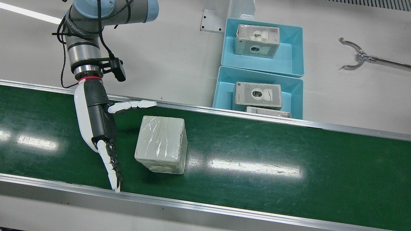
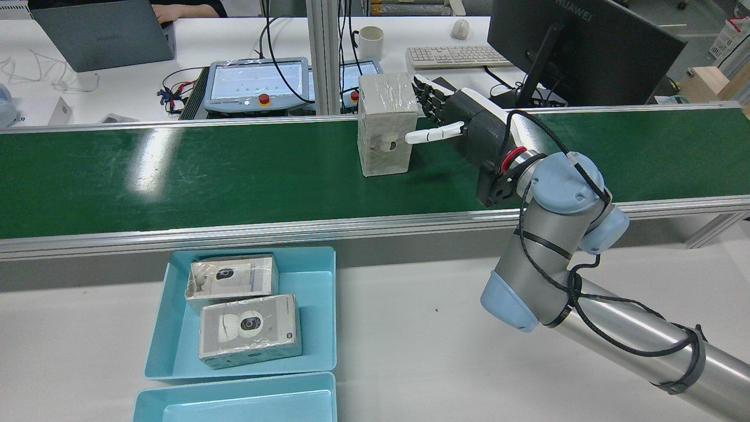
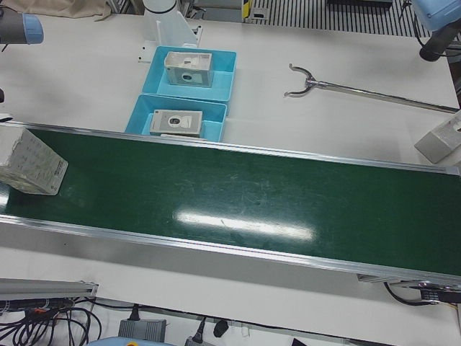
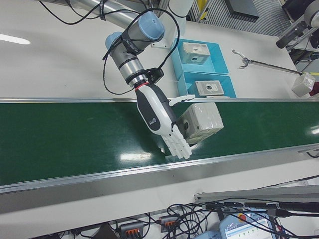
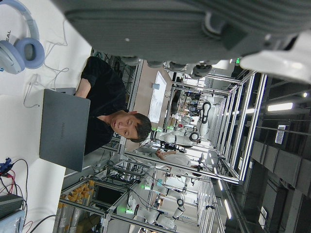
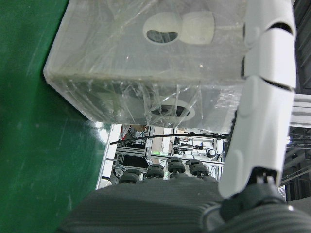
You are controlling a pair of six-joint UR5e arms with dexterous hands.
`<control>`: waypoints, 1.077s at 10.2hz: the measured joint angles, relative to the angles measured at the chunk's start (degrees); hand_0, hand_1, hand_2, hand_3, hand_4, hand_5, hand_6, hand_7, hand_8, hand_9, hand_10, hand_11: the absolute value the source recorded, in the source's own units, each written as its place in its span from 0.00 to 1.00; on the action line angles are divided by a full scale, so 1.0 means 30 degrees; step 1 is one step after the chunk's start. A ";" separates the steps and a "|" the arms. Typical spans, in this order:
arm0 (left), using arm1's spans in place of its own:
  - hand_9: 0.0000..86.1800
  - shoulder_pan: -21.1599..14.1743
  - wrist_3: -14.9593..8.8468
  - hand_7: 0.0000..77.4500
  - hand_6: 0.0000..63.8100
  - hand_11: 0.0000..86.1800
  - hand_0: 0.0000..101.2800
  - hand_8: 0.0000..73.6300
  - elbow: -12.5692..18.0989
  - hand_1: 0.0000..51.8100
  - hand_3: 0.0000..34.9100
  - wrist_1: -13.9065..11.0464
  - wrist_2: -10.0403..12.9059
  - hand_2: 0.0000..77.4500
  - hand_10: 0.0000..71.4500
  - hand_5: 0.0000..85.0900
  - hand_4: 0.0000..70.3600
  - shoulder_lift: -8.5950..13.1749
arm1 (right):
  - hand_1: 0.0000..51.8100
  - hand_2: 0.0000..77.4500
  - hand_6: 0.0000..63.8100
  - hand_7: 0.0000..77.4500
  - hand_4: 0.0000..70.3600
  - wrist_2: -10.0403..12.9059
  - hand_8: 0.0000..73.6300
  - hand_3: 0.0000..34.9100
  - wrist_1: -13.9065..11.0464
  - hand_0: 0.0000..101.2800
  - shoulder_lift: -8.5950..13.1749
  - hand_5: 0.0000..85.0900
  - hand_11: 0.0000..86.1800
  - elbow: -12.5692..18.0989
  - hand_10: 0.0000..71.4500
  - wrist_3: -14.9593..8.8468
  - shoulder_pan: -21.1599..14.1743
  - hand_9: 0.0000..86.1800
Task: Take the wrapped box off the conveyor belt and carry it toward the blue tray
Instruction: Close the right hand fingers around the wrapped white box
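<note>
The right hand [image 1: 99, 128] is open just beside the wrapped box [image 1: 161, 143] on the conveyor belt [image 1: 289, 166], fingers spread, probably to close around it

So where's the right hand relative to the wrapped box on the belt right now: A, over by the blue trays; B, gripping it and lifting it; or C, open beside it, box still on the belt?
C: the right hand is spread open beside the wrapped box, which stands on the conveyor belt.
</note>
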 joint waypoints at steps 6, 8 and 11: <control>0.00 0.0000 0.0000 0.00 0.00 0.00 0.00 0.00 -0.0001 0.00 0.00 0.0000 0.0000 0.01 0.00 0.01 0.00 0.0000 | 0.21 0.13 0.00 0.00 0.05 0.0059 0.06 0.00 0.0012 0.44 0.0011 0.01 0.04 0.0003 0.02 0.0080 -0.0011 0.03; 0.00 -0.0001 0.0000 0.01 0.00 0.00 0.00 0.00 0.0000 0.00 0.00 0.0000 0.0000 0.01 0.00 0.01 0.00 0.0000 | 0.21 0.15 0.00 0.00 0.04 0.0261 0.06 0.00 0.0031 0.43 0.0012 0.09 0.07 0.0019 0.06 0.0142 -0.0024 0.02; 0.00 0.0000 0.0000 0.01 0.00 0.00 0.00 0.00 0.0000 0.00 0.00 0.0000 0.0001 0.01 0.01 0.01 0.00 0.0000 | 0.19 0.23 0.31 0.25 0.17 0.0392 0.36 0.00 0.0162 0.43 0.0034 0.47 0.30 0.0020 0.27 0.0159 -0.0050 0.21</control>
